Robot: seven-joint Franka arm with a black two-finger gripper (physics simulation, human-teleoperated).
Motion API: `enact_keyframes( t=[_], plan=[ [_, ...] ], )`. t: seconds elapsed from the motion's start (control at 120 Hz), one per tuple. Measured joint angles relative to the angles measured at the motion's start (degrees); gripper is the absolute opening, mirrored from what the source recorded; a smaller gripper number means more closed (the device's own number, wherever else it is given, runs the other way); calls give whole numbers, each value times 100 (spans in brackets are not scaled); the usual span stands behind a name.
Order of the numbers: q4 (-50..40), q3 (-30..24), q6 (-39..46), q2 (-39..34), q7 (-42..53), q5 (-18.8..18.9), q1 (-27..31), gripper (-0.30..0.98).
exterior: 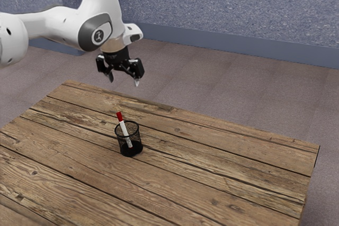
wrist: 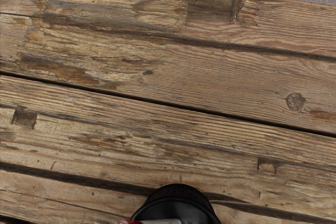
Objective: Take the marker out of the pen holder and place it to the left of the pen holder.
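Weathered brown planks (exterior: 222, 168) bear a black mesh pen holder (exterior: 138, 138) where the white marker (exterior: 125, 130) leans, red cap up, and the black two-finger gripper (exterior: 124, 81), fingers parted overhead, might tip the holder by descending off-centre against its rim.

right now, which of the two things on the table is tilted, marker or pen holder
The red-and-white marker: it leans inside the pen holder, which stands upright.

It's a plain room (plank table (exterior: 212, 175), speckled wall (exterior: 222, 3)).
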Motion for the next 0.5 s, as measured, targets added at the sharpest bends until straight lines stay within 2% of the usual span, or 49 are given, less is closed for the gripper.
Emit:
enact_keyframes(
  t=[0.35,0.5],
  plan=[
    [273,59,-412,25,42,-123,-8,69],
    [-193,198,-640,-229,55,-278,30,69]
  ],
)
